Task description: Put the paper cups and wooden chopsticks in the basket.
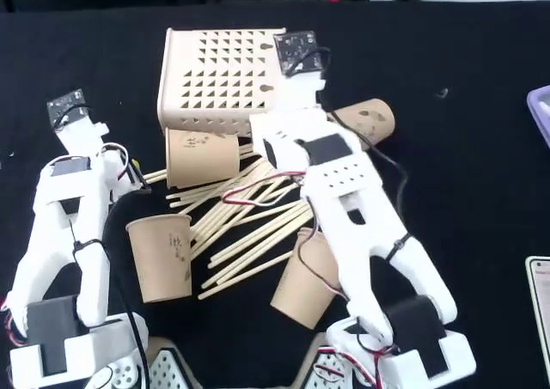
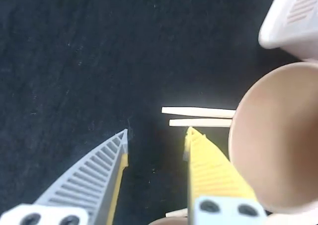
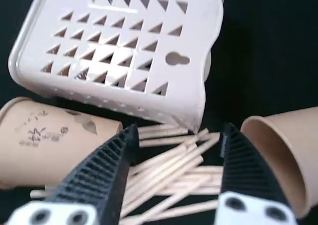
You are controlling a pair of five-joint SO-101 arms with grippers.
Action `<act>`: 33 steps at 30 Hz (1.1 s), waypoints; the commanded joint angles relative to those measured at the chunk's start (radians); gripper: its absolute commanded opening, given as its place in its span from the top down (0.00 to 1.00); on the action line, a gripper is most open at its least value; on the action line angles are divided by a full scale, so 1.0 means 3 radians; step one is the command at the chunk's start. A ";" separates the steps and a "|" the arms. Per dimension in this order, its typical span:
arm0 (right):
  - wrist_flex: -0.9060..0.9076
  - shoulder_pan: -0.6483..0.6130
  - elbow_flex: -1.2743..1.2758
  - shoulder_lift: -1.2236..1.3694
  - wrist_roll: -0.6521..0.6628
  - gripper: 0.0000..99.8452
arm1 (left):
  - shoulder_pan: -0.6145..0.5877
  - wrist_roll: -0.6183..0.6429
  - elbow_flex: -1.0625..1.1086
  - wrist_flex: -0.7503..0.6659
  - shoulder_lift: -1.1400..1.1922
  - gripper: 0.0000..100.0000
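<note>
Right pincer (image 3: 178, 135), jaws spread over the wooden chopsticks (image 3: 164, 173) heaped at 6 o'clock of the basket (image 1: 215, 73), should drop squarely and pinch a few sticks mid-length; left pincer (image 2: 156, 133), likewise open, hangs beside a paper cup (image 2: 278, 140).

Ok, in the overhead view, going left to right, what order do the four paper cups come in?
Front-left cup → middle-left cup beside the basket → front-centre cup → far-right cup.
</note>
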 commanded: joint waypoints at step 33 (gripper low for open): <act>-0.0210 0.0169 -0.0877 0.1158 0.0000 0.78 | 0.0054 0.0000 0.0320 -0.0675 -0.0015 0.81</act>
